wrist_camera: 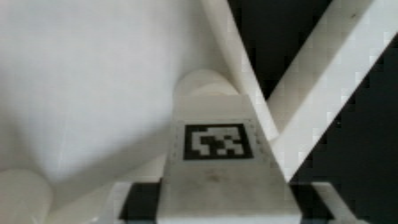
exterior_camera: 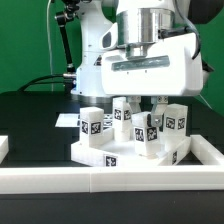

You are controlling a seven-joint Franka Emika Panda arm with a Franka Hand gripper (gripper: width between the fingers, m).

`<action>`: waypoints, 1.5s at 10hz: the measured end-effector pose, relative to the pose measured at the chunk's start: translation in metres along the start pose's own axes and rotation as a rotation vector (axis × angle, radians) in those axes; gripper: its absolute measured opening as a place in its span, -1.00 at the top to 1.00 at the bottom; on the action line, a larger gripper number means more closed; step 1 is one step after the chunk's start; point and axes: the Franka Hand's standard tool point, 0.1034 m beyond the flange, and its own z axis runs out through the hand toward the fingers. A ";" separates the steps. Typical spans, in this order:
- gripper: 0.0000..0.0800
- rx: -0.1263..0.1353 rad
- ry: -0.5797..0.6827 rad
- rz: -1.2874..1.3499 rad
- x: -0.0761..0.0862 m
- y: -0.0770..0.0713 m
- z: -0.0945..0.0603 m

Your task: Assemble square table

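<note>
The square table's white slab (exterior_camera: 105,153) lies on the black table with white tagged legs standing on it: one on the exterior view's left (exterior_camera: 92,125), one at the back (exterior_camera: 123,112), one on the right (exterior_camera: 175,120). My gripper (exterior_camera: 150,108) reaches down from above onto another leg (exterior_camera: 147,132) between them. In the wrist view this leg (wrist_camera: 217,140) runs up from between the fingers (wrist_camera: 150,205), its tag facing the camera and its far end on the slab (wrist_camera: 80,90). Both pads lie against the leg's sides, so my gripper (wrist_camera: 222,207) is shut on it.
A long white border wall (exterior_camera: 110,180) runs along the front, with another wall running back from it on the exterior view's right (exterior_camera: 205,150). The marker board (exterior_camera: 65,120) lies flat behind the slab on the left. The slab's raised rim (wrist_camera: 302,80) crosses the wrist view diagonally.
</note>
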 end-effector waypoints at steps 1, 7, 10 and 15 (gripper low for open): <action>0.27 0.003 -0.006 0.123 -0.003 -0.001 0.000; 0.27 -0.009 -0.029 0.551 -0.014 -0.005 0.002; 0.03 -0.008 -0.033 0.580 -0.015 -0.005 0.002; -0.62 0.001 -0.037 0.256 -0.017 -0.010 0.000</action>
